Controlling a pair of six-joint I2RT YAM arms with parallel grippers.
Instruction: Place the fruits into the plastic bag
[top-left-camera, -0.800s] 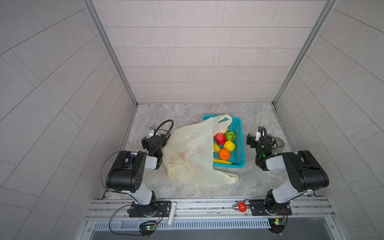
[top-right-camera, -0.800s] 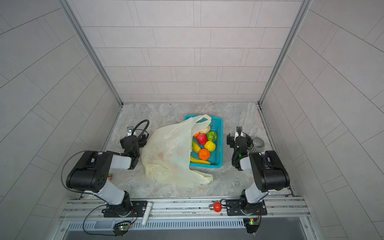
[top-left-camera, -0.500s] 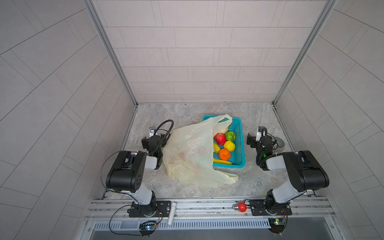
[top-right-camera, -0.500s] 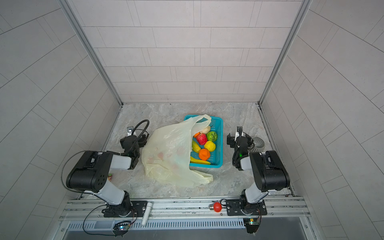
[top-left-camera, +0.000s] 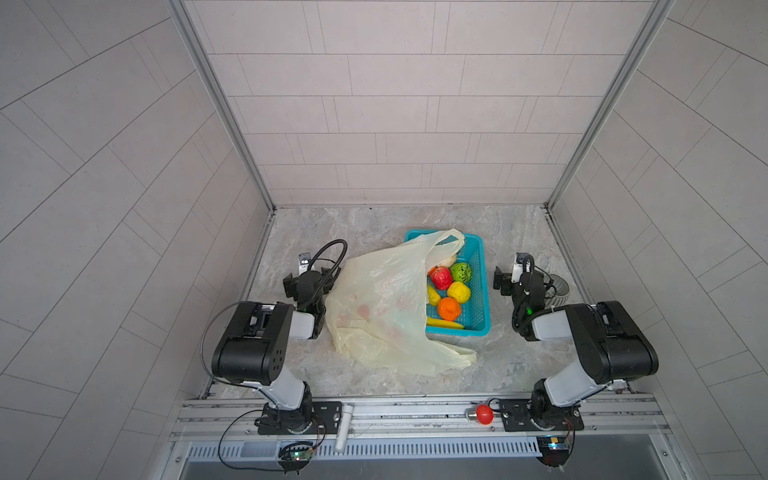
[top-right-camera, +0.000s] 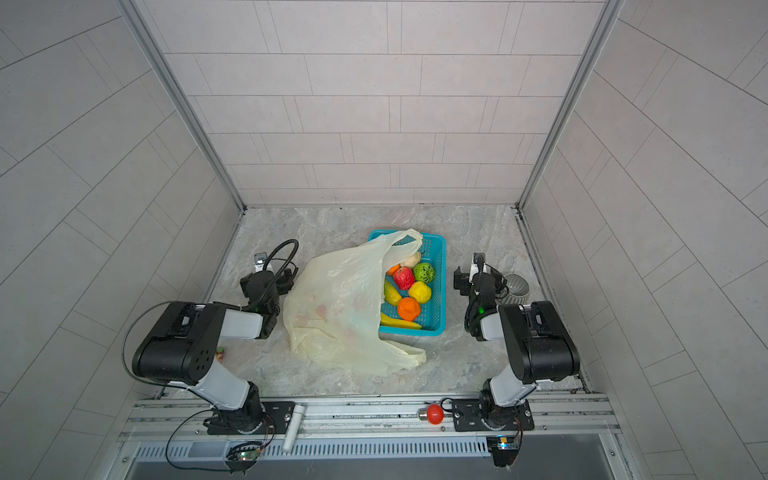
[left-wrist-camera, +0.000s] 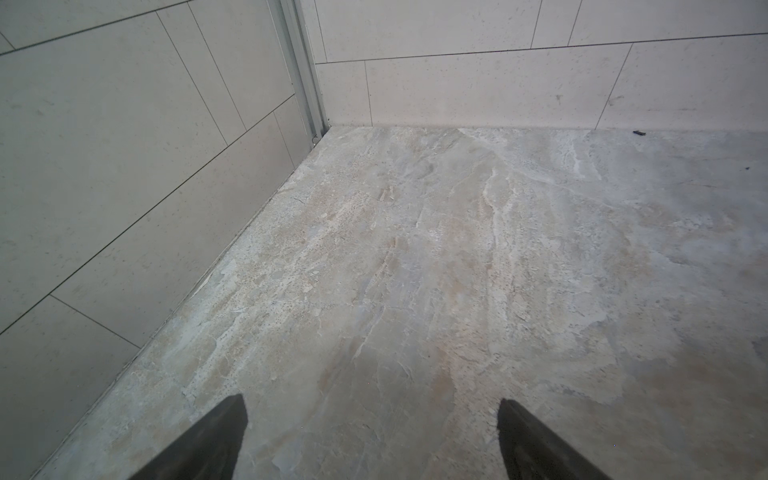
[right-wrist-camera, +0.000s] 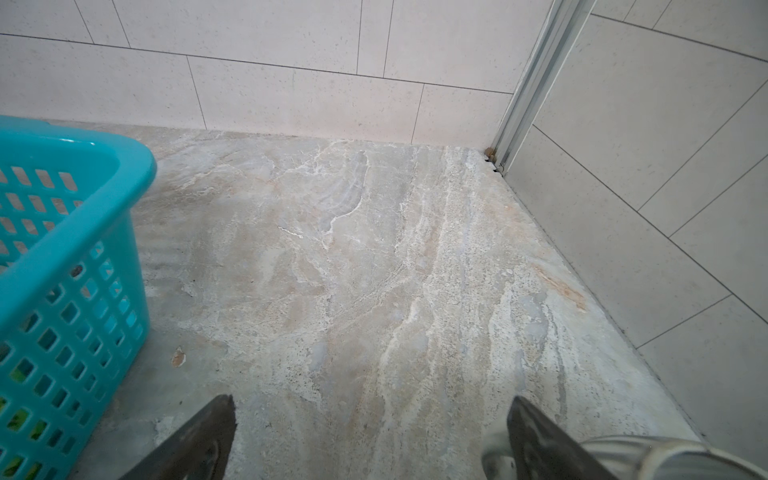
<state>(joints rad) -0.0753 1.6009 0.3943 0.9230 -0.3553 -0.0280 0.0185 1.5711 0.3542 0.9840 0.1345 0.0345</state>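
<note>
1 bench: grey-beige marbled stone-look bench (top-left-camera: 374, 232), tiled walls on 3 sides.
Bag: large translucent cream-yellow crinkly plastic bag (top-left-camera: 382, 307) lies crumpled mid-bench. One loop handle is draped over basket's far-left corner, and bag covers basket's left edge.
Basket: teal perforated plastic basket (top-left-camera: 480, 291), touching bag, on its right.
L: left gripper (left-wrist-camera: 370, 400) spread wide, nothing btwn fingers, over bare bench just left of bag.
R: right gripper (right-wrist-camera: 370, 399) also wide, empty, just right of basket, w/ grey ribbed bowl (top-left-camera: 557, 286) beside it.
Fruits: in basket, packed close: red round fruit (top-left-camera: 441, 277), green round fruit (top-left-camera: 461, 272), yellow round fruit (top-left-camera: 458, 292), orange round fruit (top-left-camera: 449, 308), yellow lemon-like fruit (top-left-camera: 433, 296), yellow banana (top-left-camera: 444, 323) along near wall.
</note>
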